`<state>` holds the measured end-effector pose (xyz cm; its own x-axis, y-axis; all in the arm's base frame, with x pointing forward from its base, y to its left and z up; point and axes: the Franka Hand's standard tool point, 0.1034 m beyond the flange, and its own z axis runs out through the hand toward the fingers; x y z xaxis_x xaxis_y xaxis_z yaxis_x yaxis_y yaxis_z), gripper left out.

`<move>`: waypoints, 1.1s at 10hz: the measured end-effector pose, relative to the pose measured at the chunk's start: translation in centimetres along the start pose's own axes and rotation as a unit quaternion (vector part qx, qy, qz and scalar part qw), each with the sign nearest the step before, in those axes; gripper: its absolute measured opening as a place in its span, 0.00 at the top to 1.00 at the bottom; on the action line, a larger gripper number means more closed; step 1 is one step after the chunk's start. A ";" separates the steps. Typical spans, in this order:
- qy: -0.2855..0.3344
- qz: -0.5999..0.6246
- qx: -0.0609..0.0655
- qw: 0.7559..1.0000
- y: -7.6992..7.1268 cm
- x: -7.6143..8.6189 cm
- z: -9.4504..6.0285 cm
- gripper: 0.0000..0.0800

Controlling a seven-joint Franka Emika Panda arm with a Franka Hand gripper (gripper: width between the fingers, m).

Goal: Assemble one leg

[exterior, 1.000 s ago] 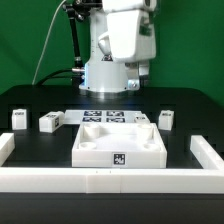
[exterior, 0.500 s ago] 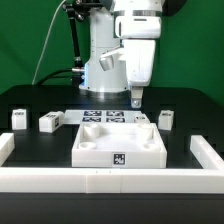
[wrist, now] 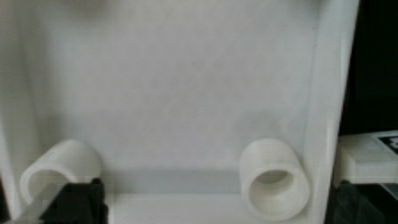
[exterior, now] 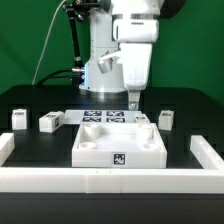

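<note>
The wide white square panel (exterior: 118, 143) with round corner recesses lies in the middle of the black table. My gripper (exterior: 133, 99) hangs just above its far edge, towards the exterior view's right. In the wrist view the panel (wrist: 187, 90) fills the picture, with two round recesses (wrist: 270, 176) showing. My gripper (wrist: 217, 205) is open and empty, with its black fingertips (wrist: 71, 200) wide apart. Small white legs with tags stand on the table: two at the exterior view's left (exterior: 18, 119) (exterior: 49, 121) and one at the right (exterior: 166, 119).
The marker board (exterior: 103, 117) lies flat behind the panel. A low white fence (exterior: 110, 178) runs along the front, with side pieces at both ends (exterior: 208, 152). The robot's base (exterior: 100, 70) stands at the back.
The arm has come down, so the gripper now hangs low over the panel's far edge. The parts on the table have not moved.
</note>
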<state>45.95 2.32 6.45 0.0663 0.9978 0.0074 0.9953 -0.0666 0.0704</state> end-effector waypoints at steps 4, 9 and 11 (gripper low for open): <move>0.005 0.020 0.023 1.000 -2.5 -2.1 4.0 0.19; 0.006 0.026 0.027 0.999 -2.1 -2.5 4.9 0.24; 0.006 0.026 0.027 0.999 -2.1 -2.5 4.9 0.46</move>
<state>44.00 0.00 1.43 0.1184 0.9927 0.0221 0.9928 -0.1188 0.0158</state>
